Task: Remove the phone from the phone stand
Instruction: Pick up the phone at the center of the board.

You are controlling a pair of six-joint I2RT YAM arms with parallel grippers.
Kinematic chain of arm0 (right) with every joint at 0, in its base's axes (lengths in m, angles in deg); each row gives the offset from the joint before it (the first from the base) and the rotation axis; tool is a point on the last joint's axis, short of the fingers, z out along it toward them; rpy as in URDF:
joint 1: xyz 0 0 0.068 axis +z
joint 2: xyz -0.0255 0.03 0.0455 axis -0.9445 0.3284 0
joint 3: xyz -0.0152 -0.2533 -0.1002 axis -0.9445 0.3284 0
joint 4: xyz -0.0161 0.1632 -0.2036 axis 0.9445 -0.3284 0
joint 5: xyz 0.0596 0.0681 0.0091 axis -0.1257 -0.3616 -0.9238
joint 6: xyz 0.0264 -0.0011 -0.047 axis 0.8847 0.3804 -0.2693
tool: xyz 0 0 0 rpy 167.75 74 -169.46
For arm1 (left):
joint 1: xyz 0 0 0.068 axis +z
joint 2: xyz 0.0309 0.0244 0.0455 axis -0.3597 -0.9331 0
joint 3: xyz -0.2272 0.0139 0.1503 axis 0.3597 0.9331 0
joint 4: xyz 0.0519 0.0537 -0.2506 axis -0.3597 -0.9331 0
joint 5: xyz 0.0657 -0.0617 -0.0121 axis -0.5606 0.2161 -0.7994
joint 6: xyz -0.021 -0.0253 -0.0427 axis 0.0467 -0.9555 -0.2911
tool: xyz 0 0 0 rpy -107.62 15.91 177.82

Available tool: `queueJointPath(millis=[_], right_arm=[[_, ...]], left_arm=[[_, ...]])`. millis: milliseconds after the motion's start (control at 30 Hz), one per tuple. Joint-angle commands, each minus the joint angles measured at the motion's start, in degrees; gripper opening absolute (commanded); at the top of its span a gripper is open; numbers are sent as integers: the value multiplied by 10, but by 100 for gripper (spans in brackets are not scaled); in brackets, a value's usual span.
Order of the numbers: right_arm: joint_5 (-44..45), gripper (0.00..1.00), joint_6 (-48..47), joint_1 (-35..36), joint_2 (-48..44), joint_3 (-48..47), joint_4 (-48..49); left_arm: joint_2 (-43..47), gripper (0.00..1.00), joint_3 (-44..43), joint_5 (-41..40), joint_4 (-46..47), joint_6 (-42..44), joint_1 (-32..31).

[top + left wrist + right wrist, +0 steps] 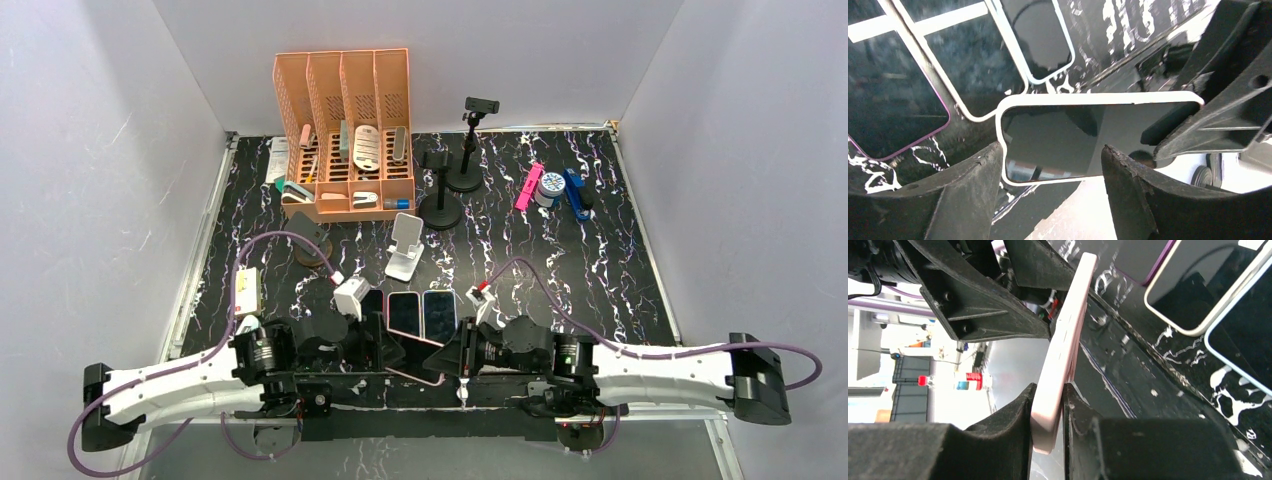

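Your right gripper point(1050, 397) is clamped flat on the pink phone point(1071, 325) at one end. Your left gripper point(1050, 150) jaws stand apart, with the phone's long edge running between them, ungripped.

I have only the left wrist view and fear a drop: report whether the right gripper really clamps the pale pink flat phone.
Observer: In the right wrist view, the right gripper has both fingers pressed on the two faces of the pale pink phone.
Operator: Check the stand from above.
Observer: The white plastic phone stand is empty, upright on the black marbled table.
Operator: Locate the phone on that table.
Observer: From above, it is held at the table's near edge, well apart from the stand.
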Motion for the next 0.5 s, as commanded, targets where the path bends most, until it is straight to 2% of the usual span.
queueJointPath(millis=[0, 167, 467], right_arm=[[64, 1, -16, 2, -48, -61, 58], [121, 1, -25, 3, -101, -82, 0], [300, 1, -46, 3, -160, -127, -108]], left_arm=[[25, 68, -81, -6, 82, 18, -8], [47, 71, -106, -48, 43, 33, -8], [115, 80, -131, -187, -27, 59, -8]])
